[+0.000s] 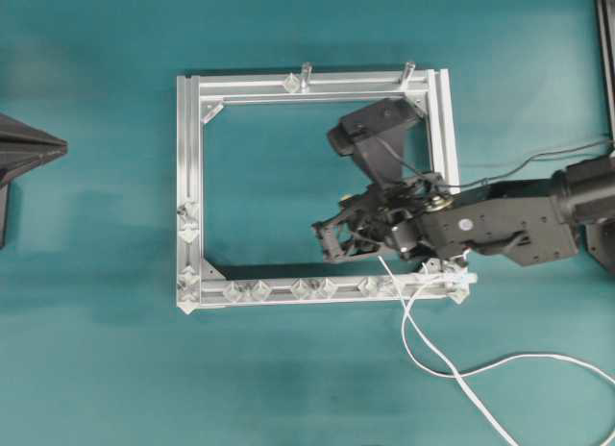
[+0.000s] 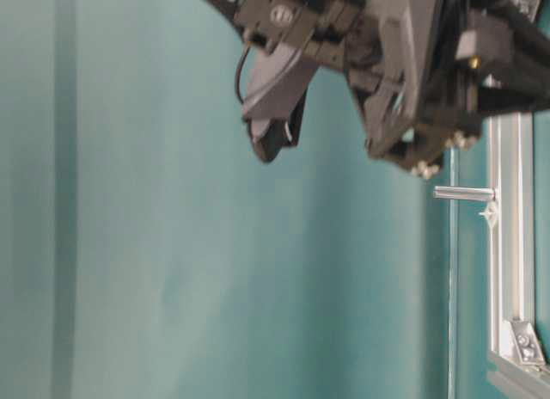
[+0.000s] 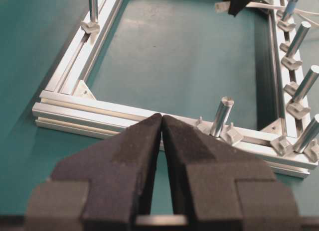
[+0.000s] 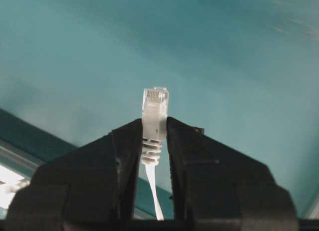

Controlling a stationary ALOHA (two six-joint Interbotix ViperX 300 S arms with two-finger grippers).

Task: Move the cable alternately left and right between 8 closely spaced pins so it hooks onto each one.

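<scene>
The black right gripper [image 4: 154, 136] pinches the plug end of the long thin white cable [image 4: 155, 114] at centre frame, above the teal tabletop [image 1: 96, 369]. Overhead, the cable trails off lower right past the rectangular aluminium frame [image 1: 187, 177] and its silvery diamond-shaped pins [image 1: 245, 290]. The black left gripper [image 3: 162, 124] sits pressed together.

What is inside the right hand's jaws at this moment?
The right hand is closed on the cable's clear plug, which sticks out past the fingertips. The white cord trails back between the fingers; where it goes behind them is hidden.
</scene>
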